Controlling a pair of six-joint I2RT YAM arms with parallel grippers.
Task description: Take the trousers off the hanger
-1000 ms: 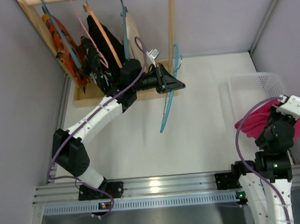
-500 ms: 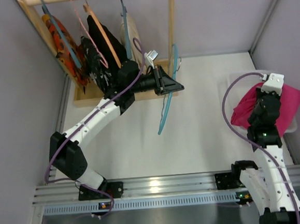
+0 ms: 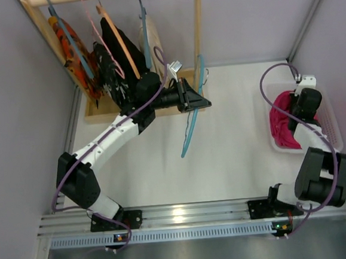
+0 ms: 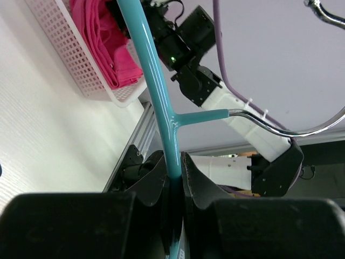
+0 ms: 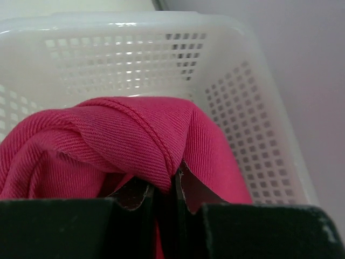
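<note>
Right end effector point(image 5: 164, 190) pinching pink trousers point(image 5: 108, 141), inside white basket point(image 5: 253, 135)

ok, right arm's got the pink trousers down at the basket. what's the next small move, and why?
Probably open the right gripper and let go. It is pinched shut on a fold of the pink trousers, which already lie inside the white basket. The teal hanger clamped in the left gripper is bare. Releasing looks like all that is left.

Pale lilac walls point(image 3: 242, 16) enclose a white table point(image 3: 235, 160), with a wooden rack point(image 3: 198, 25) in the far-left corner.
</note>
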